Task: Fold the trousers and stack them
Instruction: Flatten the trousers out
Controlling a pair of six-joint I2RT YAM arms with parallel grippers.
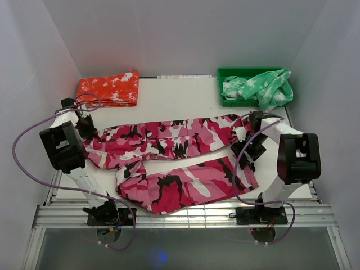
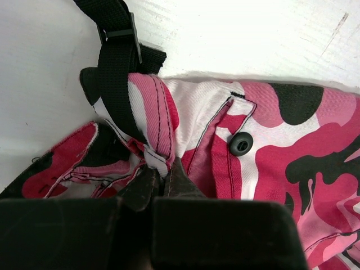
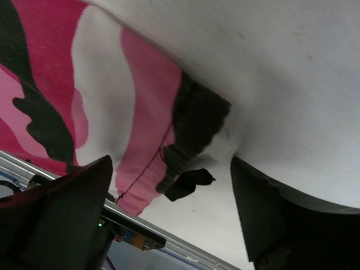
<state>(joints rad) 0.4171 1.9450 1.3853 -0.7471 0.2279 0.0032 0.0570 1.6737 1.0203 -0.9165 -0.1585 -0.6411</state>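
Left wrist: left gripper (image 2: 159, 179) pinches trousers (image 2: 281, 152) waistband, likely anchoring it for folding. Right gripper (image 3: 171, 169) gapes over leg hem, holding nothing.

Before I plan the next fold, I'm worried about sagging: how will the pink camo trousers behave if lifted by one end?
Probably floppy: the trousers lie wrinkled and bunch where the left claw pinches them. Likely to trail, since both long legs sprawl across the table. The textured weave should resist slipping.
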